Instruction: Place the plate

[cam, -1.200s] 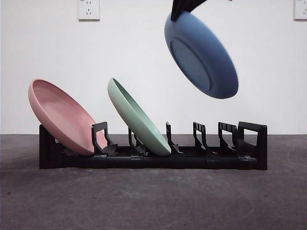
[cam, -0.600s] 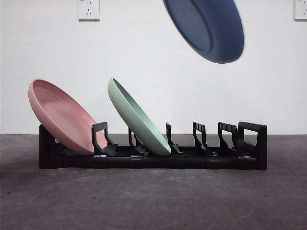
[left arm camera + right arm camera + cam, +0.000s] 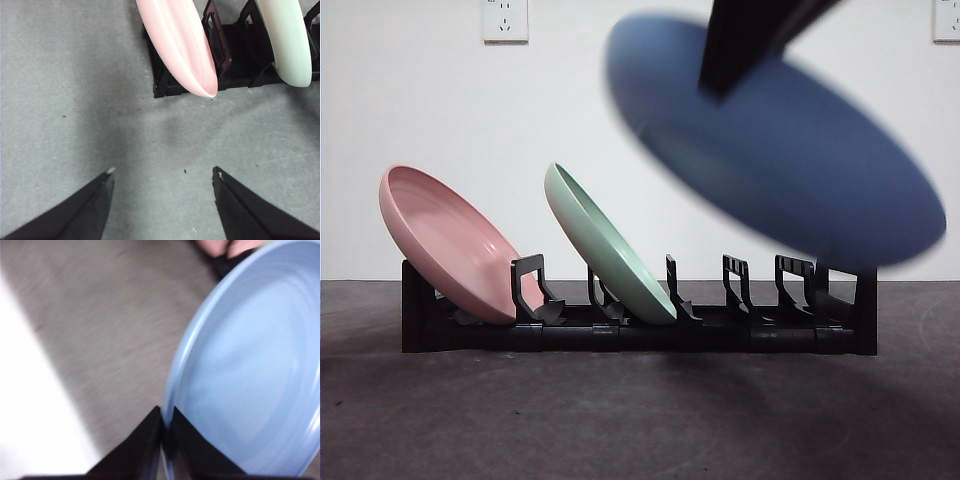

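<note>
My right gripper is shut on the rim of a blue plate. In the front view the blue plate is large and blurred, tilted, in the air above the right half of the black dish rack, with the gripper coming from the top. A pink plate leans in the rack's leftmost slot and a green plate in a slot further right. My left gripper is open and empty over bare table, near the rack's pink-plate end.
The rack's right slots hold nothing. A white wall with two sockets stands behind. Grey table surface lies in front of the rack.
The blue plate rose toward the top of the view, then swung down and nearer the camera, now large and blurred over the rack's right half. Pink and green plates have not moved.
</note>
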